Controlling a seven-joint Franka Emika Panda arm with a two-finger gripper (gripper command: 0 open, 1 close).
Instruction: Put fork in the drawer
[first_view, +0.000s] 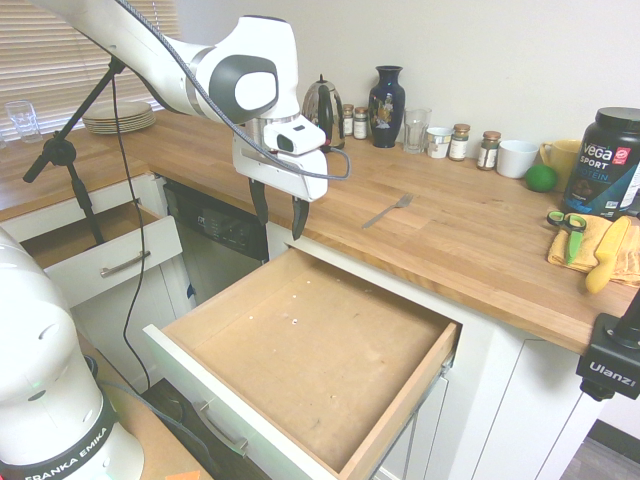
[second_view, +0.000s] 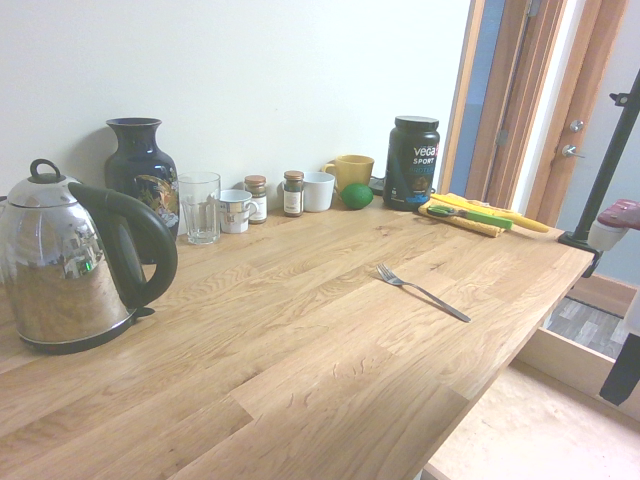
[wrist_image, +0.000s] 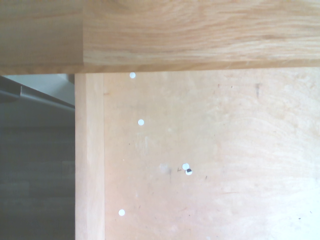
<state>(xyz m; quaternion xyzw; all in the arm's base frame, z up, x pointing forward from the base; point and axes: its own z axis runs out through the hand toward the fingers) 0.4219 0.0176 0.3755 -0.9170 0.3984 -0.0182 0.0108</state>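
- While the white robot arm's gripper (first_view: 276, 217) hangs pointing straight down over the back left corner of the drawer, its two dark jaws are spread apart and hold nothing.
- The large, shallow drawer (first_view: 390, 415), with a light brown wood floor, white front and metal bar handle, is pulled fully out below the edge of the bench.
- The pale butcher-block wooden bench (first_view: 470, 235) runs along the wall above the drawer.
- The slim silver-grey metal fork (first_view: 387, 210) lies flat on the bench just behind the drawer, tines pointing toward the wall, well apart from the jaws.
- Behind the fork, along the wall, stand a shiny steel kettle (first_view: 322, 103), a dark blue vase (first_view: 386, 93), a clear drinking glass (first_view: 417, 130), small spice jars and white cups.
- Further along the bench from the fork sit a green lime (first_view: 541, 178), a black protein tub (first_view: 607, 160), and green-handled scissors (first_view: 567, 226) on a yellow cloth (first_view: 572, 250).
- Beside the large drawer, a smaller white drawer (first_view: 105, 265) also stands open.
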